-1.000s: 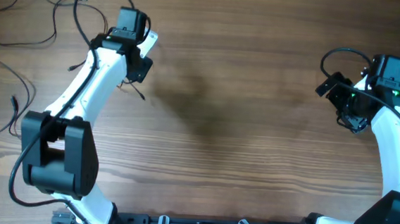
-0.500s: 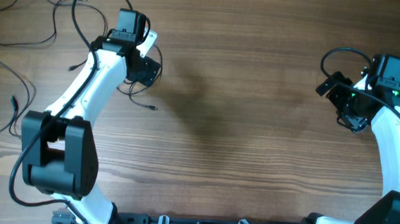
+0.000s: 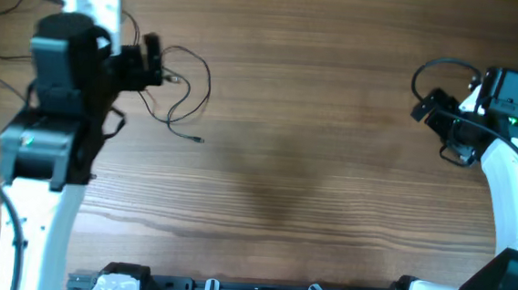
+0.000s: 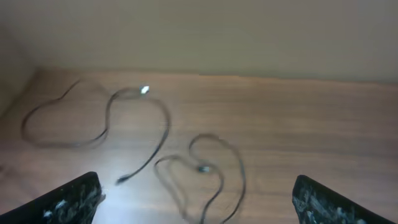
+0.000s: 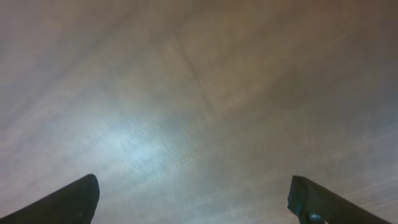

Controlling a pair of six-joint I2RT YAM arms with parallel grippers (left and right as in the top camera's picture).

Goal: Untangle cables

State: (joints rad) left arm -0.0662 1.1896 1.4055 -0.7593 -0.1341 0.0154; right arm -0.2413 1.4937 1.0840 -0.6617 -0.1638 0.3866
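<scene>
- The left gripper (image 4: pixel 196 186) stood wide open. Its two dark fingers (image 4: pixel 71 199) sat at the lower corners of the wrist view with nothing between them, and the arm was raised well above the wooden table (image 3: pixel 330 168).
- The right gripper (image 5: pixel 193 180) was also spread wide and empty. It hung over bare wood near the table's 3 o'clock edge, well apart from any cable.
- Nearest the left fingers lay the looped cable (image 4: pixel 202 168), a thin black cord curled over itself. In the overhead view it sat at about 4 o'clock from that gripper, toward the table's 10 o'clock. Its plug tip (image 3: pixel 195 139) trailed free at the loop's 5 o'clock.
- Beyond it ran a long strand (image 4: pixel 166 127) with a bright tip, bending off toward 9 o'clock. Blur hid whether it joined the near loop.
- The cords looked light, limp and very thin, so they would likely drag and slide on the wood rather than hold any shape.
- Such a slim cord could slip between the pads, so a grasp would need the jaws brought almost fully together, low against the table.
- The best hold seemed to be just behind the free plug tip, clear of the crossings, so the rest could trail out.
</scene>
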